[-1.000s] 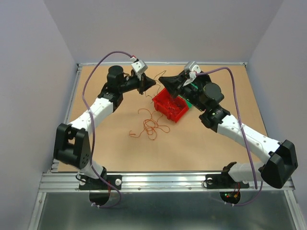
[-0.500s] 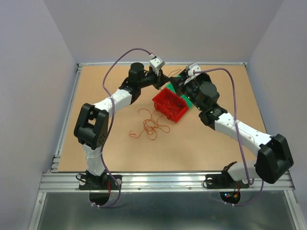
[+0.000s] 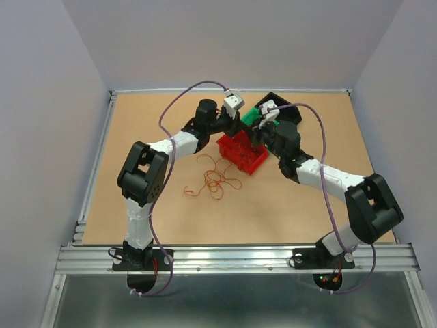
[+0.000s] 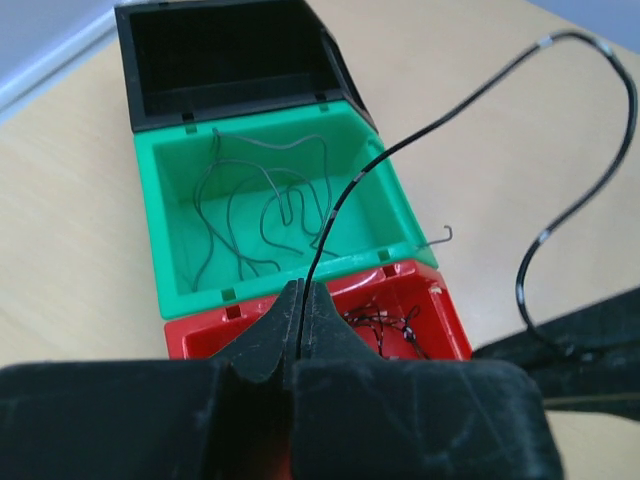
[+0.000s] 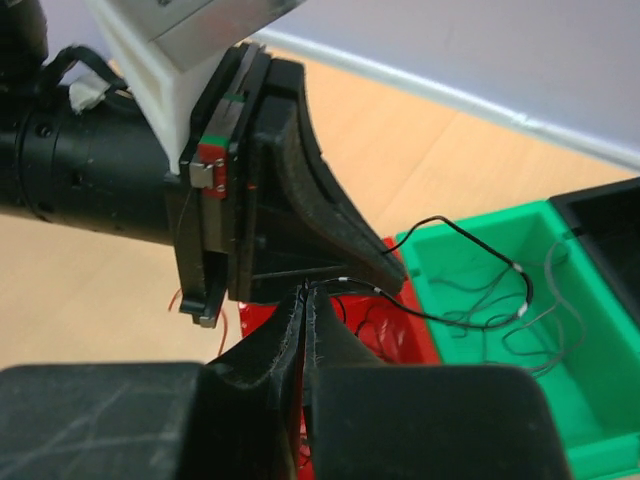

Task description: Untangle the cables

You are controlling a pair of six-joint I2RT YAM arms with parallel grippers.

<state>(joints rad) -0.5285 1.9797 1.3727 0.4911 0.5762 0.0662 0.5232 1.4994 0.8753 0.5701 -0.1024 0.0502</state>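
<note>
Black cable [image 4: 330,210] in left claw [image 4: 300,292]

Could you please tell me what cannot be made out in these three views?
Top view: the loose cables are too thin to count, and the held black wire does not show at all.
Left wrist: the left gripper hides the red bin's near part, and the black wire's far end blurs against the right gripper.
Right wrist: the black bin is cut off by the right edge.
</note>
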